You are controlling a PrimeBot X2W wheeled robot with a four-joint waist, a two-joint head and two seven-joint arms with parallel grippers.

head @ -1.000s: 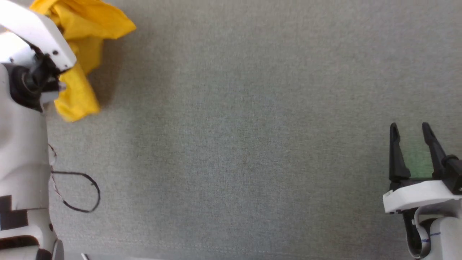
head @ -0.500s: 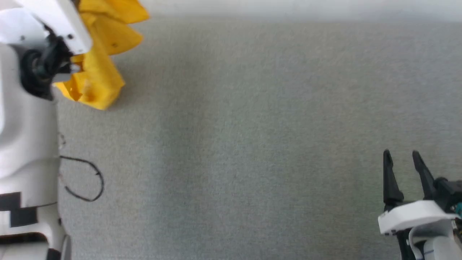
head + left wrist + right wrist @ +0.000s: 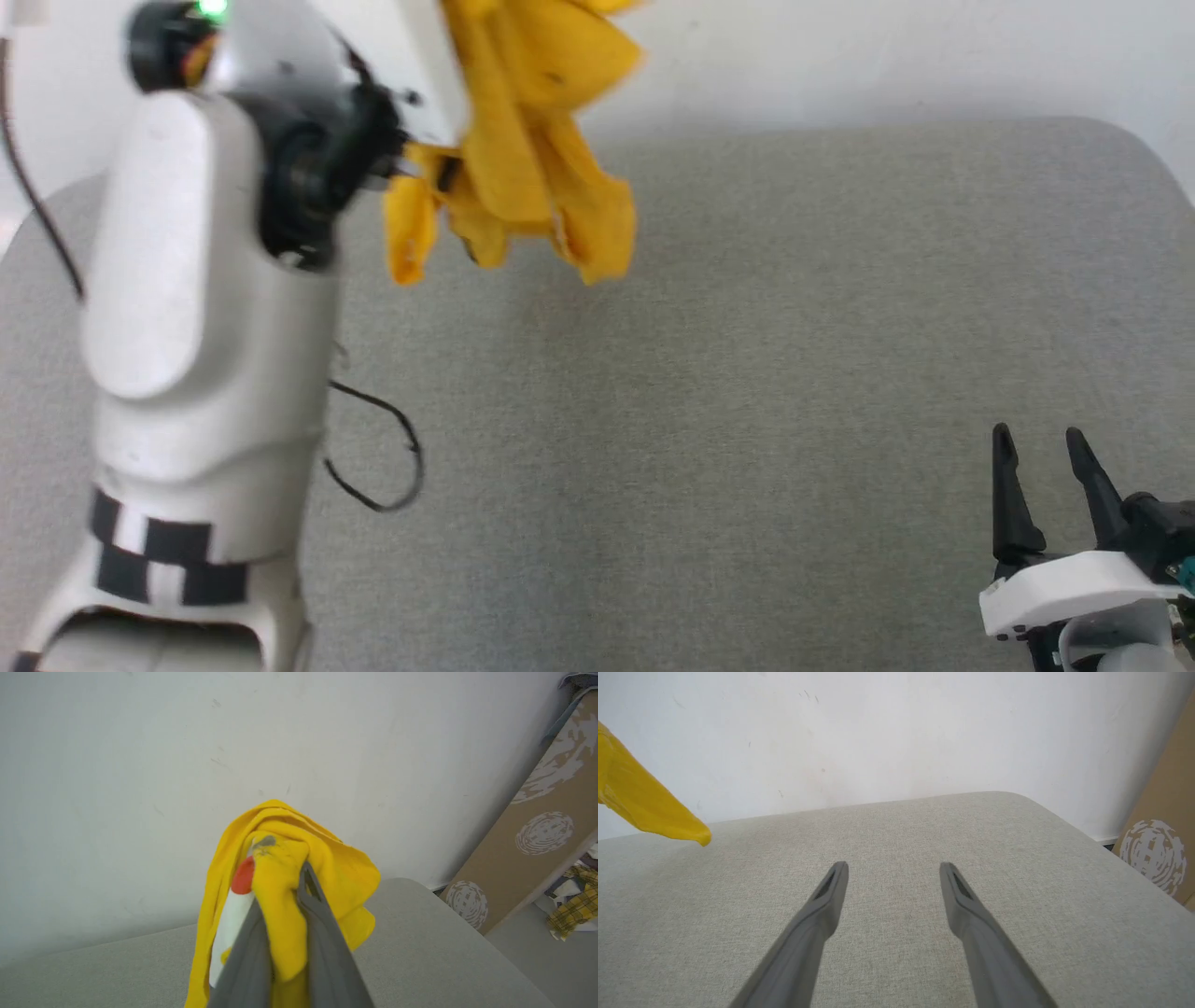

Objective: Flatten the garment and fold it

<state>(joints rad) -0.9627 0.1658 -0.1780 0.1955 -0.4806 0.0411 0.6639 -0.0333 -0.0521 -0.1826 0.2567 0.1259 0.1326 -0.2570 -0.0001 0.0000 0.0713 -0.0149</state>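
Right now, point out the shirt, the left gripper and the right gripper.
shirt [image 3: 523, 168], head view, middle of the hanging bunch.
left gripper [image 3: 285, 858], left wrist view, midway between fingertips clamping the shirt.
right gripper [image 3: 893, 870], right wrist view, midway between open fingertips.

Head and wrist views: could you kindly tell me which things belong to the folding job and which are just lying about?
Job in hand: yellow T-shirt, bunched in the shut left tool; open, empty right tool; grey padded table.

Lying about: black cable loop; patterned brown board; checked cloth heap.
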